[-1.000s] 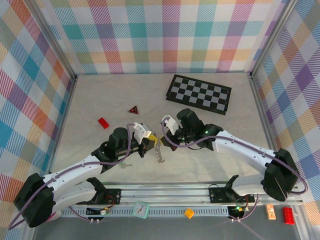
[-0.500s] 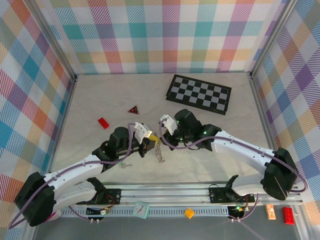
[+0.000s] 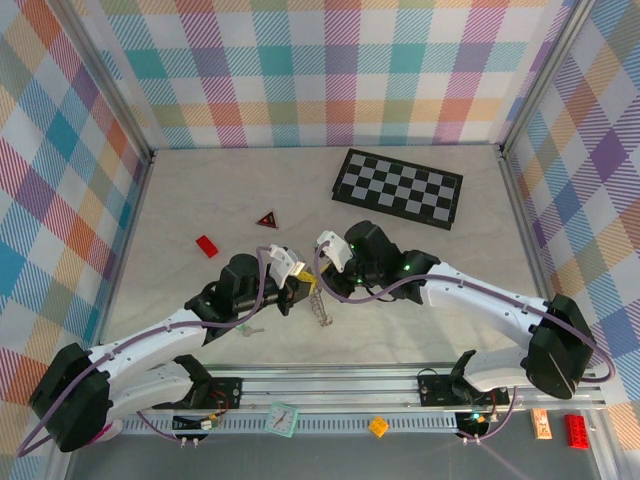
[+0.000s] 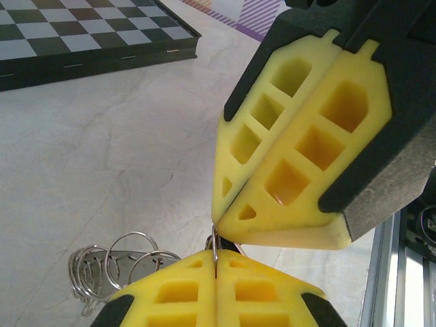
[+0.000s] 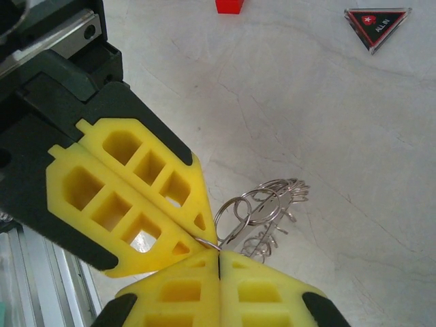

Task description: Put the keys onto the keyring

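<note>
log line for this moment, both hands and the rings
left hand: shut on split ring | right hand: shut on split ring | hands: tip to tip | ring bunch: beside tips

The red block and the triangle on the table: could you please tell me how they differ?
Shape: the block is a small rectangular brick; the triangle is a flat three-cornered piece.
Colour: the block is plain bright red; the triangle is dark with a red mark and white lettering.
Place: the block lies further left; the triangle is nearer the chessboard.
Both rest on the table, untouched.
</note>
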Motion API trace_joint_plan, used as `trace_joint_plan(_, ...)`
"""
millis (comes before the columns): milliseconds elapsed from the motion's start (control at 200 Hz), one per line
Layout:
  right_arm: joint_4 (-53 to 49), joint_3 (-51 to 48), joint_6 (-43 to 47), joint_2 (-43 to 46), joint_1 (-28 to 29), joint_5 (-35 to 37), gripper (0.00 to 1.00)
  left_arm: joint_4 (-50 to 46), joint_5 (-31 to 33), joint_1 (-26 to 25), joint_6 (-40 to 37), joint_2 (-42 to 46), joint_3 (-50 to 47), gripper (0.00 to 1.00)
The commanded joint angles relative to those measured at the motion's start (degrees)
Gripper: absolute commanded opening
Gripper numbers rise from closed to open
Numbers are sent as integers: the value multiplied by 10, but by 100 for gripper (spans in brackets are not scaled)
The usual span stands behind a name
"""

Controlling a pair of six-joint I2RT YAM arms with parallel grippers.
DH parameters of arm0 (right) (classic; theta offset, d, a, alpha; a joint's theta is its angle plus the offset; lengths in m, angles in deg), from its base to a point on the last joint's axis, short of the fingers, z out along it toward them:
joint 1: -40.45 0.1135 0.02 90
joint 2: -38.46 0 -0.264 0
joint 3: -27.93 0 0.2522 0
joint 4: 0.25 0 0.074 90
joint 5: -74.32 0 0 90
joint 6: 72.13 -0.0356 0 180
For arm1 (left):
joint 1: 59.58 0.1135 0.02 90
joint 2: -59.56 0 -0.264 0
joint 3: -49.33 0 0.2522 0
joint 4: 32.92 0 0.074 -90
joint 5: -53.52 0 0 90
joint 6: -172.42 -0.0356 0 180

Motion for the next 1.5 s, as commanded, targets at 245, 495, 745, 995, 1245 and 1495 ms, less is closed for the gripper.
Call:
trace_joint_plan(245,23,13,12,3,10,26,0,19,-15,-7,8,2,19,0)
trace_joint_plan(495,34,10,-7,1,13,81,0,18,-18,-7,9,2,19,0)
trace_joint_plan(745,34,-1,-43,9,13,123,0,15,-14,-7,6,4,18,0)
trace_joint_plan(995,21,-5,-83,3,13,104,0,35,3,-8,-14,29,2,0)
trace_joint_plan(1245,1,1,-83,-10,13,59,0,70,24,-9,-35,55,-17,0)
trace_joint_plan(1495,-19,6,-81,-7,3,35,14,106,28,-9,-38,66,-34,0)
